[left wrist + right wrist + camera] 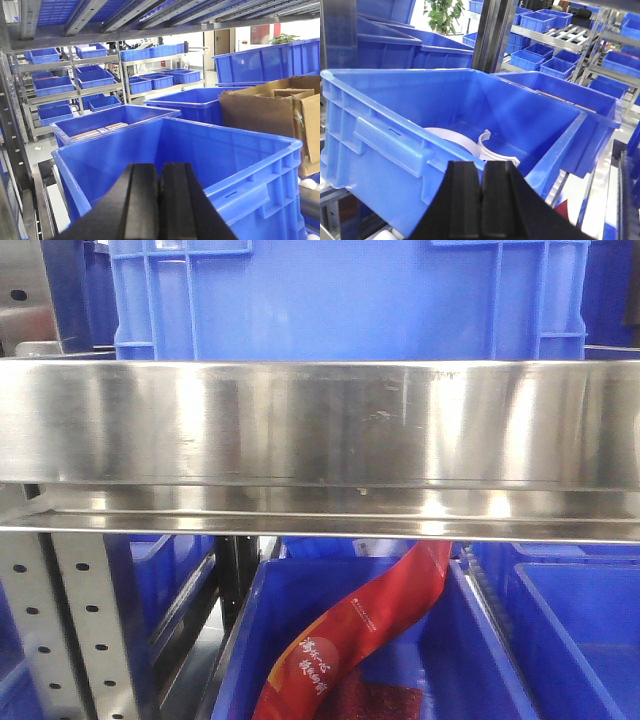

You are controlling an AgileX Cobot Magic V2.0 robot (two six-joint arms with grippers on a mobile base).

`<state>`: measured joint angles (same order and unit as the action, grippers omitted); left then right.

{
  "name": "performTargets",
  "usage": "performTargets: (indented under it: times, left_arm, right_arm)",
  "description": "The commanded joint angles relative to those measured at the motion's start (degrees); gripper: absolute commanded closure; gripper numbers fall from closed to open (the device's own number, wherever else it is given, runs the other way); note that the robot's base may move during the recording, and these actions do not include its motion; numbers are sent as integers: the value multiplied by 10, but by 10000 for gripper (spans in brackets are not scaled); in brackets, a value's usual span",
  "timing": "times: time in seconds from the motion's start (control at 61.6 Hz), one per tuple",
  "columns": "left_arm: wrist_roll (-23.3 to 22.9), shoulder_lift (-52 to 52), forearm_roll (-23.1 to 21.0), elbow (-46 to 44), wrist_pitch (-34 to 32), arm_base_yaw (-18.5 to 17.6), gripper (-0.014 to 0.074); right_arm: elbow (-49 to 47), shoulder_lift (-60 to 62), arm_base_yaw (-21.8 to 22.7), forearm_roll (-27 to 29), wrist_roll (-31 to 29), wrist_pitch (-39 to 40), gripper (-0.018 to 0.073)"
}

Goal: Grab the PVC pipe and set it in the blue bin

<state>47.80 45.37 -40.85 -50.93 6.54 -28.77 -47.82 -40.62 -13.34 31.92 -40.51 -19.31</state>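
left tool [160, 200], right tool [481, 200] both closed tight, empty. PVC pipe [492, 147] sunk in blue bin [385, 135]; rim could get clipped reaching in.

A steel shelf [320, 425] runs straight across the front view, and its bright front rail is scuffed and reflective. A blue bin [340, 300] stands directly on top of the shelf, its ribbed wall rising out of frame. Under the shelf at the left, a grey perforated post [60, 630] stands upright. Below the shelf are more bins: a middle bin [470, 660], a right-hand bin [580, 640] just beside it, and a left-hand bin [165, 560] partly hidden behind the post. What they rest on is out of sight.
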Motion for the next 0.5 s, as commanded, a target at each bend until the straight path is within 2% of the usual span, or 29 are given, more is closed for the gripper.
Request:
performTargets:
  times: [0.0, 0.487]
  left_arm:
    - [-4, -4, 1, 1, -9, -2, 707]
    - [-4, -4, 1, 1, -19, -2, 707]
  right_arm:
    - [1, 4, 3, -5, 5, 4, 722]
    - [1, 4, 3, -5, 5, 0, 722]
